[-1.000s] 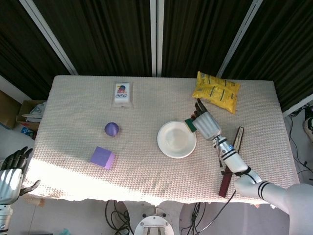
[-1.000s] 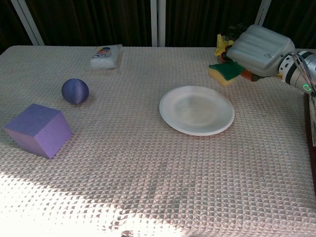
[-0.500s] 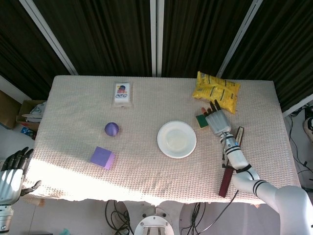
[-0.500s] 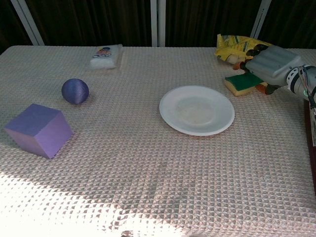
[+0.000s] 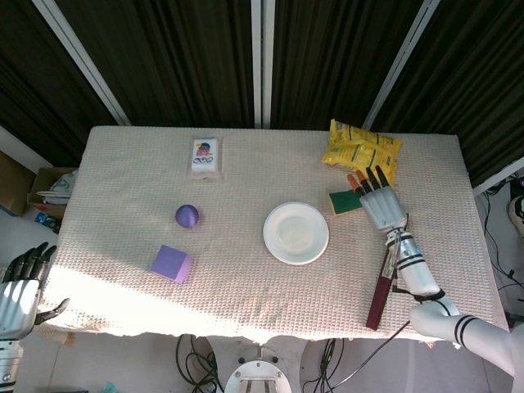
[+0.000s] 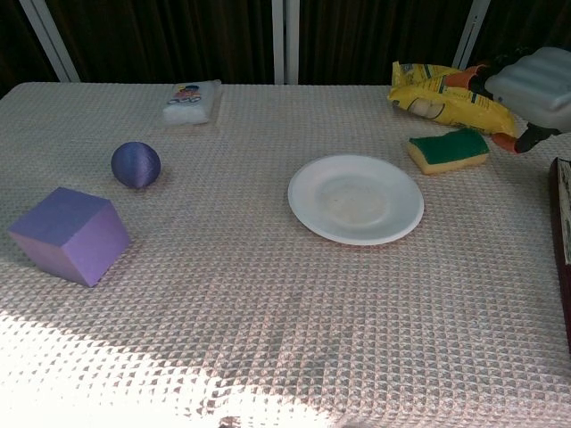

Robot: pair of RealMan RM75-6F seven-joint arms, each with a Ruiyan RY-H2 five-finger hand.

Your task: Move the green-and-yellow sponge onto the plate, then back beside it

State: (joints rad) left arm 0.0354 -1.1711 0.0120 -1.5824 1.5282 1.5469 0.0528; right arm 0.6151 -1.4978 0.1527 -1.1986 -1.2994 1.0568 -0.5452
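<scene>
Right robot hand (image 5: 381,205), fingers spread and holding nothing, hovers beside the sponge (image 6: 449,150) lying near the plate's (image 6: 356,198) rim.

Just left of the right hand (image 6: 540,85), spongy matt green-and-yellow sponge (image 6: 449,150) on rough waffle-weave tablecloth (image 6: 268,294); further left, glossy smooth plate (image 6: 356,198); behind, shiny crinkled yellow bag (image 6: 446,94).

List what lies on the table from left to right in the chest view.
Purple block → purple ball → white packet → plate → sponge → right hand. The yellow snack bag overlaps the sponge's span, so it is left out.
</scene>
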